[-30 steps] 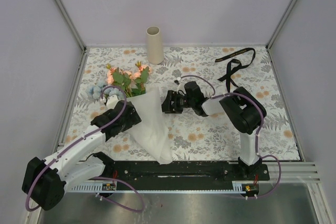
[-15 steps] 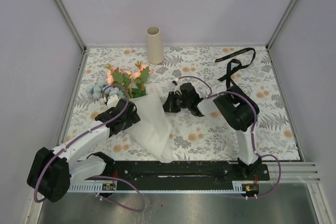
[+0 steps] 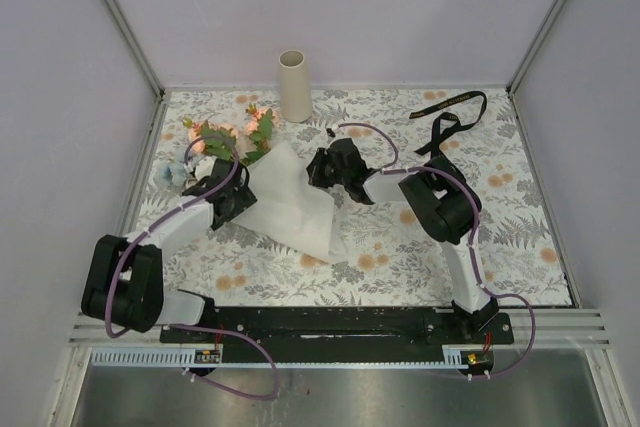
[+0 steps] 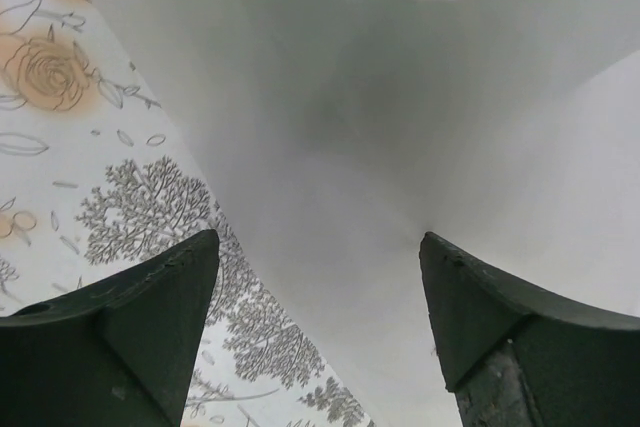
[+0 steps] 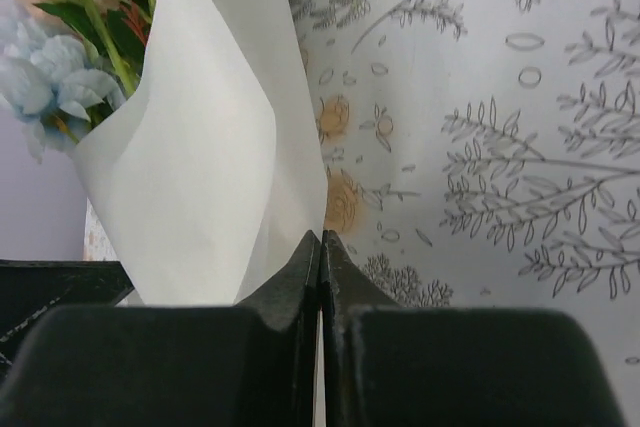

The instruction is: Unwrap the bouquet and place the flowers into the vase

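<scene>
The black ribbon (image 3: 452, 107) is off. Your right gripper (image 5: 320, 237) pinches the white paper (image 3: 290, 209) and your left gripper (image 4: 318, 242) gapes wide. The flowers (image 3: 222, 137) lie half-wrapped, none in the vase (image 3: 294, 87).

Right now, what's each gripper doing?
Left gripper: open above the paper wrapping, gripping nothing.
Right gripper: shut on the paper wrapping's edge.

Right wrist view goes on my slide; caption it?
Shut jaws pinch the paper at its edge, flowers peeking out behind.

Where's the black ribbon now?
Top view: the ribbon lies loose at the far right of the table, to the right of the vase, just beyond the right arm.
</scene>
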You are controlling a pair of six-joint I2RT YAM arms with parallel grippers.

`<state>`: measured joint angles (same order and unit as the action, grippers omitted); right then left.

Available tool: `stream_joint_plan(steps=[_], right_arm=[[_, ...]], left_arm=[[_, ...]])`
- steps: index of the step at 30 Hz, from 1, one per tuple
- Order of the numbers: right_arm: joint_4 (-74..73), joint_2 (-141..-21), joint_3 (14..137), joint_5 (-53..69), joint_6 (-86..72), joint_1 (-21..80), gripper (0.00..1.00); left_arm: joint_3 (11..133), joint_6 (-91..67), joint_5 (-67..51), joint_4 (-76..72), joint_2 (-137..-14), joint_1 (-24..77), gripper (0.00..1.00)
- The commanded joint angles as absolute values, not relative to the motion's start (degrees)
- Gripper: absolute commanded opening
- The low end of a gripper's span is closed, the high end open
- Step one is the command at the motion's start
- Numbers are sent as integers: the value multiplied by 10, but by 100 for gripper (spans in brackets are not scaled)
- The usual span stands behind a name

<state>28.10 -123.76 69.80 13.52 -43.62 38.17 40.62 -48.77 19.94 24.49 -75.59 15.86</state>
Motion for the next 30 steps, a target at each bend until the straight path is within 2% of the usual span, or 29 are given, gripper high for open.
stream_joint_plan(steps=[1,9,13,16,22,26,30], right_arm=[[265,-1252,743,64,-448,386,0],[259,-1223,717,4,-468,385,0],[258,-1220,721,36,-465,385,0],[252,-1209,715,57,-451,386,13],[204,-1146,708,83,-422,385,40],[170,-1104,693,98,-416,385,45],[169,-1073,661,130,-415,386,46]], left_arm=[[445,-477,185,207,-808,138,84],[496,-463,186,164,-902,133,82],[520,-460,185,176,-910,133,82],[550,-456,194,235,-888,133,82],[584,-396,155,317,-753,134,88],[585,-337,93,359,-663,134,95],[567,-293,58,388,-580,134,99]])
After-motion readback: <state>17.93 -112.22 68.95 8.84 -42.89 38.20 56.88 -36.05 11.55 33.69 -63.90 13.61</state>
